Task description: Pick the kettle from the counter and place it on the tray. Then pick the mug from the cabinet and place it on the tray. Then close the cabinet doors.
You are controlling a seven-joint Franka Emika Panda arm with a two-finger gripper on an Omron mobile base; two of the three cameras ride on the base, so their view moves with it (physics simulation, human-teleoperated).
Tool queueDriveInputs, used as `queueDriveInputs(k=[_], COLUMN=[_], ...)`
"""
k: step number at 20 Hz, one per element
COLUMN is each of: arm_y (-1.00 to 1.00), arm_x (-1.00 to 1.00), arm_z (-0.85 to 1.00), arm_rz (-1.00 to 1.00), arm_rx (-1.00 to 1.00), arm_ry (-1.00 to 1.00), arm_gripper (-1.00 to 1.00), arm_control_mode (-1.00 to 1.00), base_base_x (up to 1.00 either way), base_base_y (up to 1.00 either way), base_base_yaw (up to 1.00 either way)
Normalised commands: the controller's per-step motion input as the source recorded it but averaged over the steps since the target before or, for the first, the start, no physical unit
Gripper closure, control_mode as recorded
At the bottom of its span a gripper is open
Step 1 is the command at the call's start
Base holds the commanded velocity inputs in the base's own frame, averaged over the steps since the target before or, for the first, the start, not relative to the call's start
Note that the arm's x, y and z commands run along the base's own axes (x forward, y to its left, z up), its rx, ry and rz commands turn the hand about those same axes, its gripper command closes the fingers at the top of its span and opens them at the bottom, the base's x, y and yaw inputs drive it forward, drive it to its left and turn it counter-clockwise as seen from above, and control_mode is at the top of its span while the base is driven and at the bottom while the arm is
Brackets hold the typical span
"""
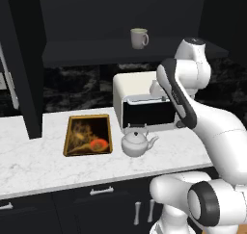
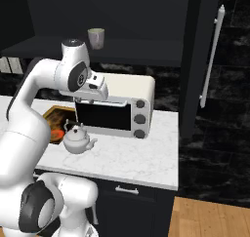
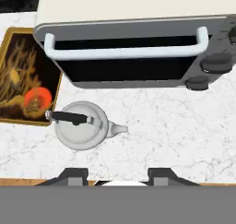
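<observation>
Kettle (image 1: 137, 143) sits upright on the counter (image 1: 43, 163), just right of the tray (image 1: 88, 135) and in front of the toaster oven (image 1: 144, 103), touching neither as far as I can tell. In hand view the kettle (image 3: 82, 125) is seen from above, dark-gripped wire handle lying across the lid, spout pointing away from the tray (image 3: 25, 78) twd the bare marble. Tray lies flat on the counter w/ nothing on it, orange-red spot near the corner closest to the kettle. Gripper (image 3: 119, 174) hangs above the counter edge, well clear of the kettle; two finger tips (image 3: 73, 174) stand apart w/ nothing between them, so jaws are parted and holding nothing. In the base views the hand itself is mostly hidden behind the forearm, up at toaster oven height. Mug (image 1: 139, 38) stands upright on the dark shelf of the cabinet (image 1: 120, 55), above the oven, handle to the right in left base view. Cabinet doors are swung out: one (image 1: 21, 64) at left in left base view, the other (image 2: 197, 60) at right in right base view w/ its long silver bar handle (image 2: 212, 55) showing. Right base view also has the kettle (image 2: 77, 139) in front of the oven's left end, tray (image 2: 56, 121) partly hidden behind the arm.
</observation>
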Motion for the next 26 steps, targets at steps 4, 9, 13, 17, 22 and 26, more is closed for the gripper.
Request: queueDriveInputs(k=[4, 9, 13, 17, 22, 26], arm_y=[0.36, 0.64, 0.61, 0.16, 0.00, 0.03], arm_x=[0.00, -0.06, 0.15, 0.16, 0.08, 0.25], arm_z=[-0.19, -0.59, -0.54, -0.30, -0.40, -0.47], arm_rz=[0.25, 0.86, 0.36, 0.06, 0.02, 0.02], arm_rx=[0.00, -0.02, -0.11, -0.13, -0.18, -0.15], arm_ry=[0.04, 0.08, 0.11, 0.01, 0.00, 0.00], arm_gripper=[-1.00, -1.00, -1.00, -1.00, -1.00, -1.00], arm_control_mode=[-1.00, -1.00, -1.00, -1.00, -1.00, -1.00], base_base_x=[0.00, 0.00, 0.00, 0.00, 0.00, 0.00], base_base_y=[0.00, 0.00, 0.00, 0.00, 0.00, 0.00], base_base_yaw=[0.00, 0.00, 0.00, 0.00, 0.00, 0.00])
